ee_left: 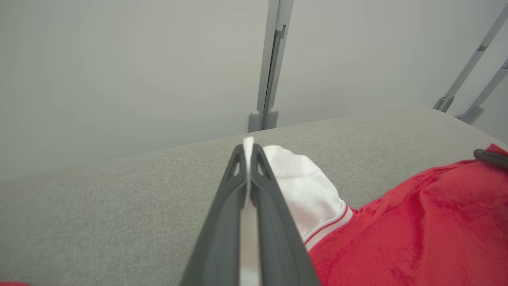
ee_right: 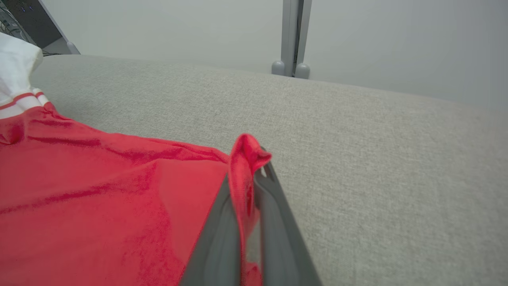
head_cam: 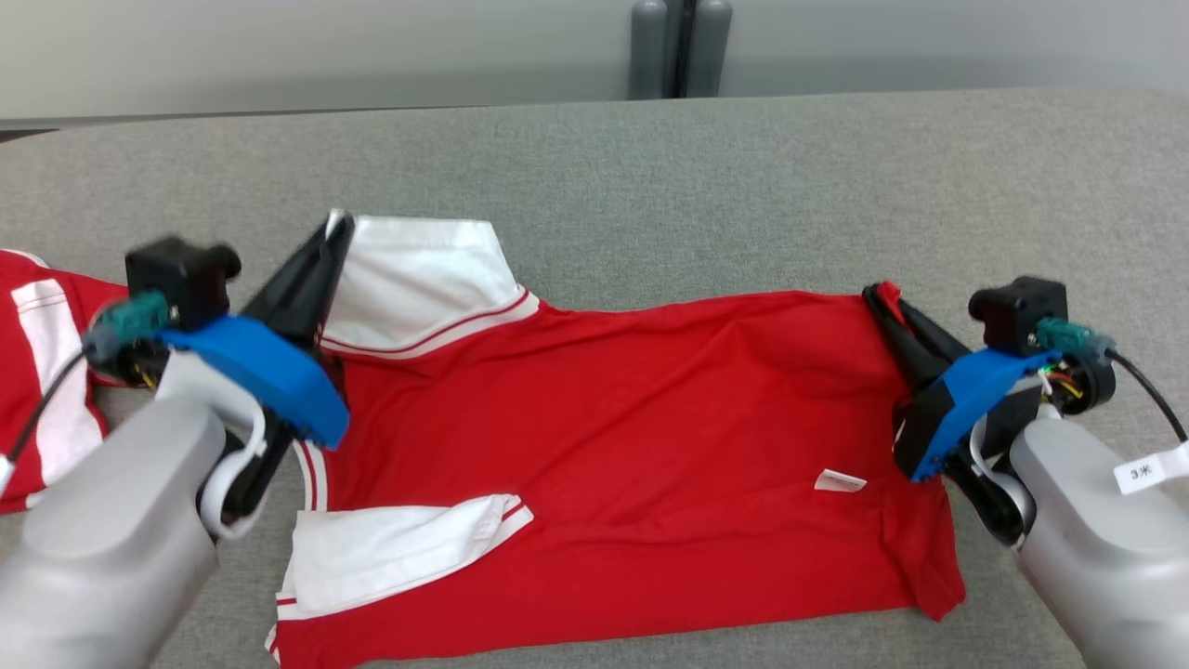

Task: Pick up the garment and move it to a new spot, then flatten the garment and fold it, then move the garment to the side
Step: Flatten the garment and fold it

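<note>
Head view checked. Found left pincer (head_cam: 336,228) pressed together on the far corner of the upper white sleeve (head_cam: 418,269) of the red garment (head_cam: 604,418). Found right pincer (head_cam: 878,295) likewise pressed together, pinching a small red fold at the garment's opposite far corner.

Noted garment strung between the two pincers along its far edge, inboard of each. Noted red body spreading from that line back toward both wrists and past them, lying on the grey padded surface (head_cam: 650,167), creased across the middle. Recorded second white sleeve (head_cam: 399,548) folded onto the red body, back from the left pincer and below its blue housing. Recorded white label (head_cam: 841,480) on the red cloth just inboard of the right pincer's blue housing.

Left wrist view checked. Confirmed a thin white strip of cloth clamped between the two dark fingers along their length, with sleeve and red body falling away to that pincer's right.

Right wrist view checked. Confirmed red cloth clamped between the fingers, a small bunch standing proud of the tips, remaining cloth lying to that pincer's left.

Noted another red and white garment (head_cam: 46,372) outboard of the left pincer, partly hidden by the left forearm. Could not tell whether touching the held garment.
</note>
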